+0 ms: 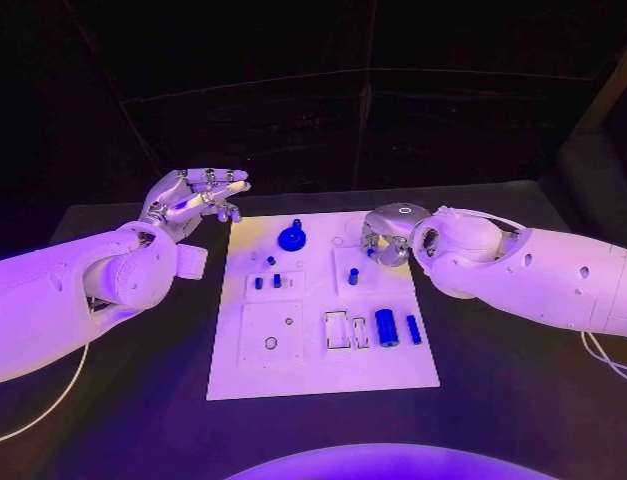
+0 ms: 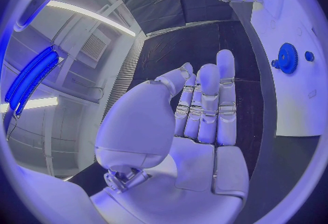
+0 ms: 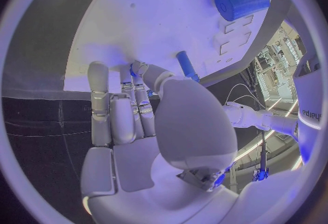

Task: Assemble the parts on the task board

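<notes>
Left hand (image 1: 191,200) hovers off the board's far-left corner, at about ten o'clock from the board's middle, fingers slightly curled and together, holding nothing.

The white board (image 1: 256,375) lies at table centre. On it, left to right: two short blue pegs (image 1: 266,282) in a raised block; a blue gear (image 1: 293,238) at twelve o'clock; a blue cylinder (image 1: 385,327) and a thinner blue pin (image 1: 414,329) at four o'clock, lying loose.

Right hand (image 1: 388,232) is at the board's far-right corner, at two o'clock, fingertips above the surface near a small blue piece (image 3: 186,65). Whether it grips anything cannot be determined.

Judgement: the parts appear rigid, light and smooth, so likely to roll or slip. Take the cylinder across its middle and the gear by its rim.
</notes>
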Robot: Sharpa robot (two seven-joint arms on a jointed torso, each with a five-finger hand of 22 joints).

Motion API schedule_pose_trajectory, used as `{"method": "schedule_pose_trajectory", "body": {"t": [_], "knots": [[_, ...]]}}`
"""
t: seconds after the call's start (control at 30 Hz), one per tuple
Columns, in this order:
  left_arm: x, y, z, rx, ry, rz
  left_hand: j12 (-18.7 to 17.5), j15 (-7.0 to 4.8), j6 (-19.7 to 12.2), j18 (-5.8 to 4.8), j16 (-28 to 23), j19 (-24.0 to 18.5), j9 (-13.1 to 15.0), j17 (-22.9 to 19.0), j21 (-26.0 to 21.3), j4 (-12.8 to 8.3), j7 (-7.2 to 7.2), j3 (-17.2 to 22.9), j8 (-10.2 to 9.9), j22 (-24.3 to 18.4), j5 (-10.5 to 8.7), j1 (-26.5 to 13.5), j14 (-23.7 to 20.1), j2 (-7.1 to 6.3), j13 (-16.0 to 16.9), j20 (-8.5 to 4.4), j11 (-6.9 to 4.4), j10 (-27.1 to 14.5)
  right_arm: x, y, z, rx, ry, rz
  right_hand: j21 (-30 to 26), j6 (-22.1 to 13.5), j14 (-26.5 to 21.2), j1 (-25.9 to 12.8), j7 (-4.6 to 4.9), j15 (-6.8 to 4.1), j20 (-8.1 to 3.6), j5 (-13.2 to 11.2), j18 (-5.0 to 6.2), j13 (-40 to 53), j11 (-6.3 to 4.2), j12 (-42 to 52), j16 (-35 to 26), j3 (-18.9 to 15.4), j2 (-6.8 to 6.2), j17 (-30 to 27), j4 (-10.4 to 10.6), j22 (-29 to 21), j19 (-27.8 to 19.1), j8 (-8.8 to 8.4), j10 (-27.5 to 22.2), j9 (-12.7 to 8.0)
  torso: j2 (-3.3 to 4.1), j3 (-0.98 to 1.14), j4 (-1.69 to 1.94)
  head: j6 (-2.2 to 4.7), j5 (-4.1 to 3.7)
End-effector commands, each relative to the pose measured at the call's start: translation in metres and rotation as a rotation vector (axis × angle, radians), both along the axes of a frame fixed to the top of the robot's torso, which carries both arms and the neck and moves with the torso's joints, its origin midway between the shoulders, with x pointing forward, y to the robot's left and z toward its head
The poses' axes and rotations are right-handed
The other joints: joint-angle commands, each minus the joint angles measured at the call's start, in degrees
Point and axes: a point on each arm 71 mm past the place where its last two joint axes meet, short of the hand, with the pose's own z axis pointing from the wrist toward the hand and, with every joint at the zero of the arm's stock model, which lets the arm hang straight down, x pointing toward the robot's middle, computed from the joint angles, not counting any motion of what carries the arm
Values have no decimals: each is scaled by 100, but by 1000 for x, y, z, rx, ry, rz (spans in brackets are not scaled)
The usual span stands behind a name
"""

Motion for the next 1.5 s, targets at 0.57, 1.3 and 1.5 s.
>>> {"method": "schedule_pose_trajectory", "body": {"t": [0.57, 1.3, 1.5], "knots": [[2, 3, 0, -5, -1, 4, 30, -13, -29, 79, -32, -50, -8, -9, -23, -30, 20, 36, 23, -8, 24, 58, -49, 25, -6, -4, 16, -25, -22, -2, 15, 83, -104, 12, 101, 55, 264, -9, -11, -46, -12, -70, -34, -16, -22, 31, 66, 33, 36, 65, -47, 113, 97, 18, 69, 6, -11, -5, 5, 35, -38], [2, 2, 0, -3, -1, 5, 30, -11, -35, 78, -32, -50, -9, -10, -24, -33, 25, 36, 21, -9, 23, 54, -51, 18, -6, -4, 19, -29, -68, 50, 46, 267, -91, 174, 132, 66, 270, -5, -13, -49, -16, -99, -41, -25, -24, 21, 90, 51, 45, 95, -48, 157, 113, 13, 75, 4, -5, -19, 23, -31, 204], [2, -4, 1, -7, 0, -6, 32, -9, -39, 77, -33, -50, -9, -12, -25, -34, 30, 35, 21, -9, 23, 47, -52, 12, -6, -3, 23, -32, -72, 78, 43, 292, -51, 233, 132, 65, 270, 0, -10, -49, -17, -95, -40, -28, -22, 15, 90, 61, 54, 91, -47, 151, 109, 9, 72, 2, 4, -20, 21, -90, 370]]}}
